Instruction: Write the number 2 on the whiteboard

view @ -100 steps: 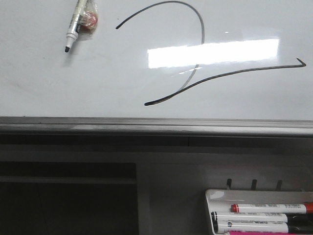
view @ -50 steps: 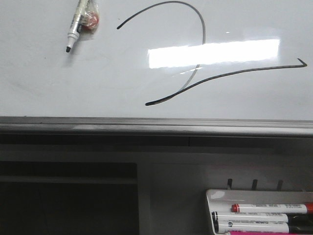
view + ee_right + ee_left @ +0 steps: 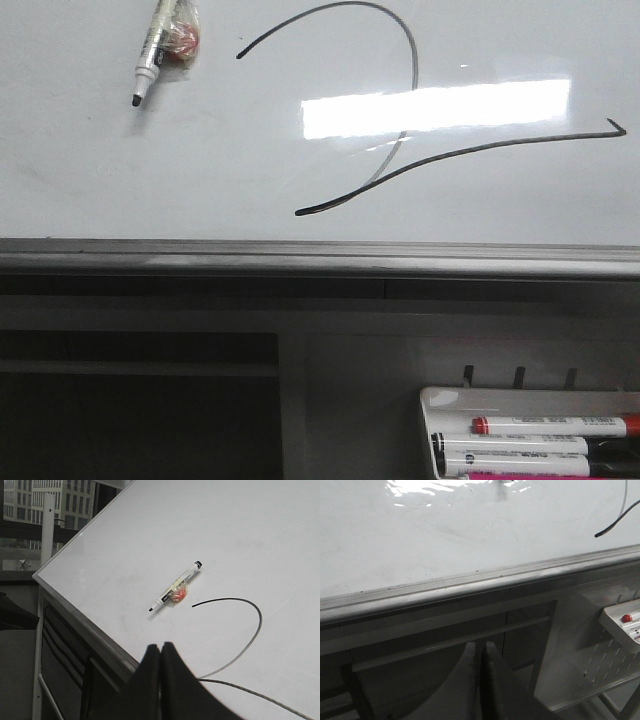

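The whiteboard (image 3: 200, 150) fills the upper front view, with a grey rail (image 3: 300, 258) along its near edge. The number 2 (image 3: 416, 62) is drawn on it in thin black line, with an arched top and a long base stroke ending in a small hook at the right. A black-tipped marker (image 3: 152, 55) lies uncapped on the board at upper left, with a red and clear wrap round its body. My left gripper (image 3: 481, 647) is shut and empty, below the rail. My right gripper (image 3: 161, 646) is shut and empty, over the board's near edge, apart from the marker (image 3: 175, 587) and the 2 (image 3: 257, 615).
A small white tray (image 3: 440, 400) hangs at lower right below the rail and holds several capped markers (image 3: 550, 425). A dark open shelf frame (image 3: 140, 400) lies under the board at left. A window with buildings shows beyond the board's corner (image 3: 30, 510).
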Action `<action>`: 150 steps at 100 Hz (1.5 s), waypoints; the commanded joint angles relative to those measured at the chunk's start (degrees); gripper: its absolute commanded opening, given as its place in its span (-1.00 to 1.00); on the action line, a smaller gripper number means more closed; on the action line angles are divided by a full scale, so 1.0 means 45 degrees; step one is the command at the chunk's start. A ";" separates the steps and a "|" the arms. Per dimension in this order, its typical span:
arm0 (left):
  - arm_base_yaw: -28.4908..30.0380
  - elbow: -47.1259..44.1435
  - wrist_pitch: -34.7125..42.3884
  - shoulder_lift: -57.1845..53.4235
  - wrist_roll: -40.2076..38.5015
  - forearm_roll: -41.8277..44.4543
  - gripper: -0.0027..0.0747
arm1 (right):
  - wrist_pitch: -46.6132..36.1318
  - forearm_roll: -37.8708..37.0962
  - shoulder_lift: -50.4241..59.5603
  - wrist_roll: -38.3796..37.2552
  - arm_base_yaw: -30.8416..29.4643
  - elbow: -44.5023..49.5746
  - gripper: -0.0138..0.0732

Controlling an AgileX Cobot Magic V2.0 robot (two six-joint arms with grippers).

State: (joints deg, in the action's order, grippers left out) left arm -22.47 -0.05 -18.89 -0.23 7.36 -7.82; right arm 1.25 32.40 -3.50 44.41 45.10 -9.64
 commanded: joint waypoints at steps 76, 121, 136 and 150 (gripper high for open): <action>0.0015 -0.0129 0.0691 -0.0331 -0.0125 -0.0193 -0.98 | -0.6293 -0.4494 -0.0115 -0.5014 -0.2737 0.2717 -0.85; 0.0015 -0.0129 0.0691 -0.0331 -0.0125 -0.0213 -0.98 | 0.0993 -0.8047 0.0144 -1.1267 -0.7878 0.2619 -0.85; 0.0015 -0.0129 0.0691 -0.0331 -0.0125 -0.0213 -0.98 | 0.3062 -0.8073 0.0144 -1.1267 -0.7905 0.2640 -0.85; 0.0015 -0.0129 0.0691 -0.0331 -0.0125 -0.0213 -0.98 | 0.3479 -0.8841 0.0759 -1.1267 -0.8148 0.2640 -0.85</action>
State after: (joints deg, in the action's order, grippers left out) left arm -22.47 -0.05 -18.94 -0.23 7.23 -7.99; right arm 17.98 -5.32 -1.19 -6.23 9.42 0.78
